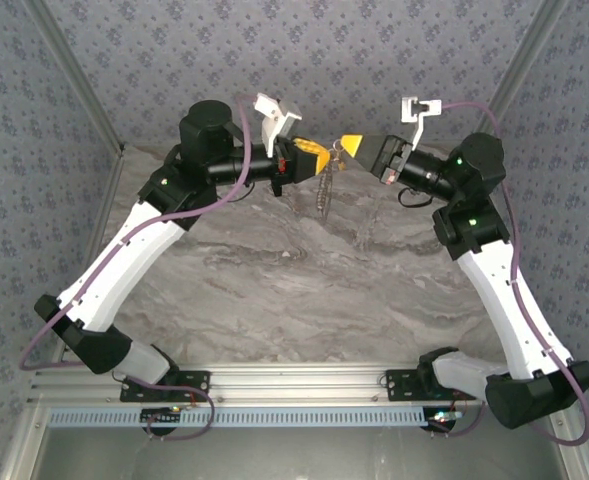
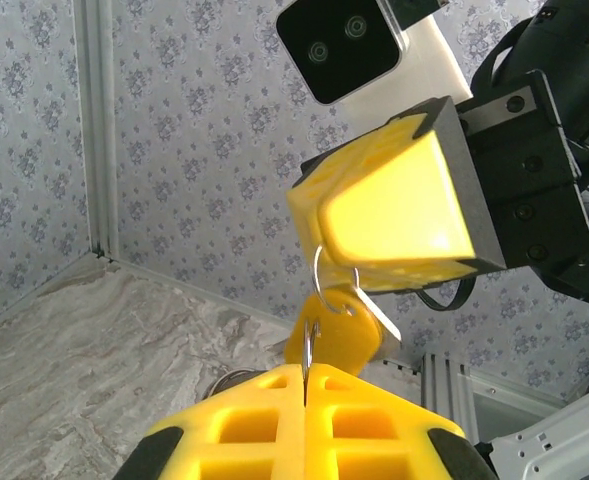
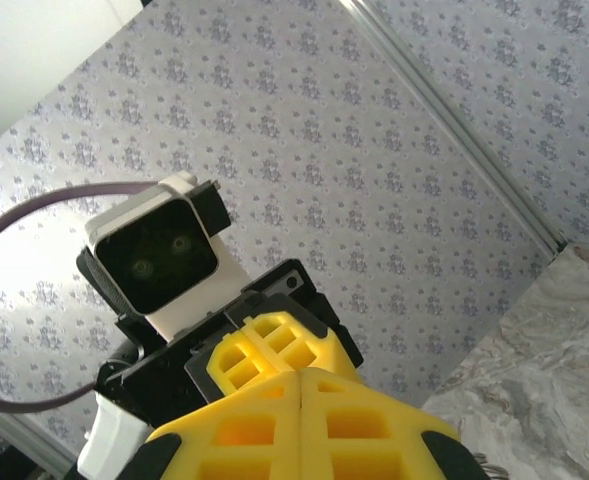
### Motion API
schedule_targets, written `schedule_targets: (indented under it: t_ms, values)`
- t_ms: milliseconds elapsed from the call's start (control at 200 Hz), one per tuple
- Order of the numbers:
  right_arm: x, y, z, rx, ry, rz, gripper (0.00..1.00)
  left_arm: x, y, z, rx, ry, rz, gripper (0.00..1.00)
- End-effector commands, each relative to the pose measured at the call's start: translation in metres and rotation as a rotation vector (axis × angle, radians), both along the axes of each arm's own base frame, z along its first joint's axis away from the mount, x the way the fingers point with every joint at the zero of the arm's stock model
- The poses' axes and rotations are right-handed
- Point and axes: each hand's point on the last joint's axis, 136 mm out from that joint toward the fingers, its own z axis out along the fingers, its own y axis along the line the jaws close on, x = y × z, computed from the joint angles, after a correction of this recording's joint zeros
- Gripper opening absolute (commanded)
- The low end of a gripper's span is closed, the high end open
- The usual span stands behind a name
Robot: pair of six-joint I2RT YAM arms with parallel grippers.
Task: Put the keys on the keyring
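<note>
Both grippers meet tip to tip above the far middle of the marble table (image 1: 274, 280). My left gripper (image 1: 324, 159) (image 2: 304, 372) is shut on the edge of the thin metal keyring (image 2: 307, 350), whose short chain (image 1: 323, 192) dangles below. A key with a yellow head (image 2: 339, 338) hangs on a wire loop (image 2: 319, 282) just beyond my left fingertips. My right gripper (image 1: 341, 151) (image 2: 310, 208) (image 3: 301, 376) is shut, and the loop and a silvery key blade (image 2: 380, 316) come out from under its tips. The right wrist view hides the key behind the yellow fingers (image 3: 374, 430).
Patterned walls (image 1: 304, 50) close in the table at the back and sides, with metal posts in the corners (image 2: 96, 130). An aluminium rail (image 1: 294, 385) runs along the near edge between the arm bases. The left arm's camera (image 3: 164, 255) faces the right wrist closely.
</note>
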Motion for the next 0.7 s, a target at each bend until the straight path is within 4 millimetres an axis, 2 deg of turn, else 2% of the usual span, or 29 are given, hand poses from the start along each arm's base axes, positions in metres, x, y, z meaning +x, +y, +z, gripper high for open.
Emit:
schedule_targets:
  t_ms: [0, 335, 694]
  values:
    - [-0.007, 0.004, 0.007, -0.032, -0.050, -0.002, 0.00, -0.009, 0.001, 0.023, -0.038, -0.062, -0.024, 0.00]
    - [-0.001, 0.003, -0.007, -0.068, -0.019, -0.048, 0.00, -0.012, 0.000, 0.027, -0.045, -0.074, -0.027, 0.00]
    - [0.019, -0.013, -0.024, -0.083, 0.043, -0.163, 0.00, -0.020, 0.004, 0.034, -0.055, -0.090, -0.037, 0.00]
